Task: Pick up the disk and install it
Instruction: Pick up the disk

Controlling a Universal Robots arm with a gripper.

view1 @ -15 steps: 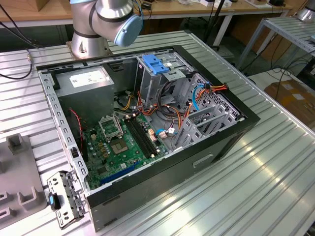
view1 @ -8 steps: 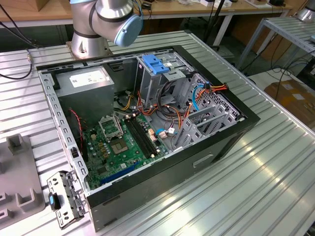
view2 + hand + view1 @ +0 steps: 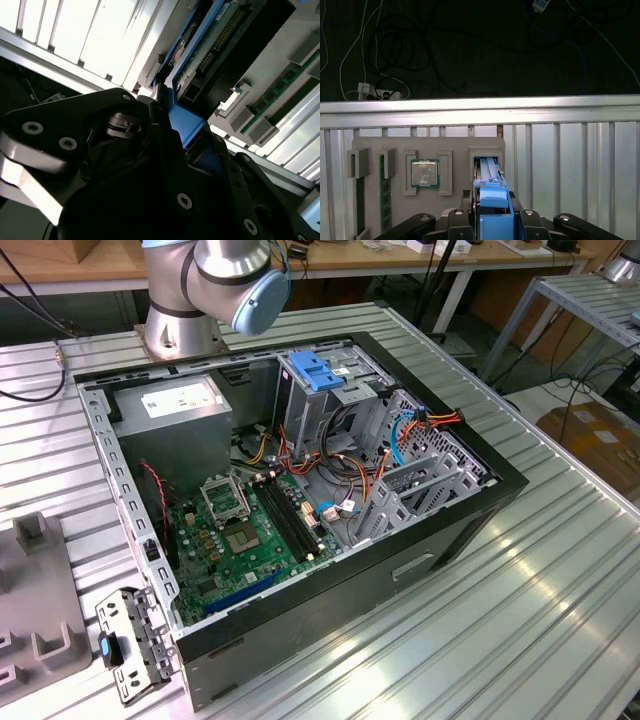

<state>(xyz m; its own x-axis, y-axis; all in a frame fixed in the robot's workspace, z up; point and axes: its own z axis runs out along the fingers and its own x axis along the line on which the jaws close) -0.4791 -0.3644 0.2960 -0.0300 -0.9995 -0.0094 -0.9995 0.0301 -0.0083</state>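
The disk (image 3: 489, 170) stands on edge in a slot of a grey holder block (image 3: 455, 147), its bright blue carrier rail facing the camera. In both wrist views my gripper (image 3: 493, 210) straddles that rail, a black finger pressed against each side, so it looks shut on the disk. The second wrist view shows the blue rail (image 3: 197, 37) and the drive's green circuit board running away from the fingers (image 3: 160, 125). In the exterior view the open computer case (image 3: 470, 500) lies on the slatted metal table, and the tall drive bay (image 3: 300, 405) has a blue latch on top.
The holder block also carries a processor chip (image 3: 424, 173) and memory sticks (image 3: 382, 192); part of the block (image 3: 30, 620) shows at the exterior view's left. A loose metal bracket (image 3: 130, 645) lies beside the case. The arm's base (image 3: 180, 325) stands behind the case. Cables hang beyond the table edge (image 3: 480, 106).
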